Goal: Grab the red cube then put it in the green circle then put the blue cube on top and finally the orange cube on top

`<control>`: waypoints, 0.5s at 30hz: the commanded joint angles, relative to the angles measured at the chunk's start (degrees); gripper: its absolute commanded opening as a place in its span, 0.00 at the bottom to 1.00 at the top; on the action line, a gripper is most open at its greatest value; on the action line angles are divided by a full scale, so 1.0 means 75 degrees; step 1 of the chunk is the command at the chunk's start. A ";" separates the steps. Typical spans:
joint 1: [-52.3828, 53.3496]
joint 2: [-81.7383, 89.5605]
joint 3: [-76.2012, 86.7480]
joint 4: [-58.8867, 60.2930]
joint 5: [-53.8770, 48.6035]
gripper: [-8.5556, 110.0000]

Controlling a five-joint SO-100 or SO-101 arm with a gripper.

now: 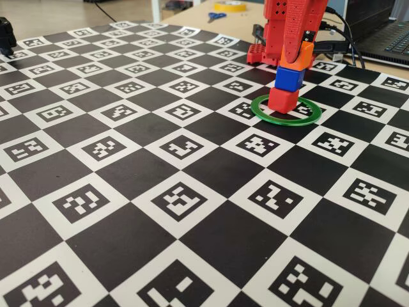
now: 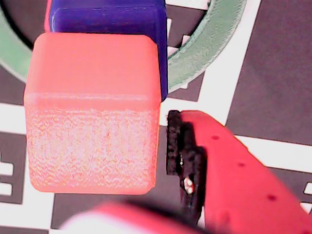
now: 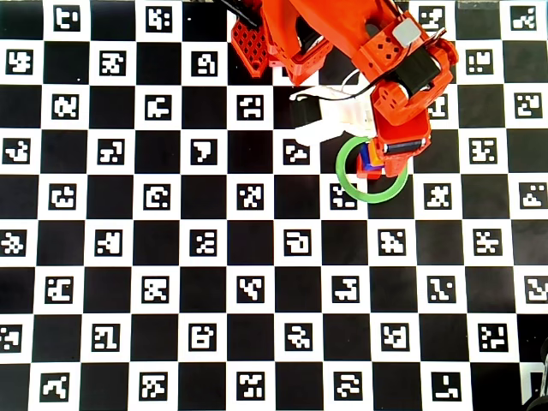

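In the upper right of the fixed view a three-cube stack is standing inside the green circle: the red cube is sitting on the checkered marker board, the blue cube is resting on it, and the orange cube is lying on top, shifted a little to the right of the blue one. The red arm is coming down from the top edge and its gripper is standing around the orange cube. In the wrist view the orange cube is filling the left half of the frame, with the blue cube showing beyond it and the green circle curving across the upper right; one black-padded finger is standing just right of the cube with a thin dark gap showing, so the jaws are looking slightly parted, though the far finger is hidden and I cannot tell whether any grip remains. In the overhead view the arm is covering most of the stack in the upper right.
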 commanded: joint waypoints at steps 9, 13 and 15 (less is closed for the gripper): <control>-0.0059 0.0199 -0.0363 0.0363 0.0035 0.36; -0.0047 0.0199 -0.0621 0.0598 0.0035 0.37; -0.0047 0.0199 -0.0973 0.0891 0.0059 0.37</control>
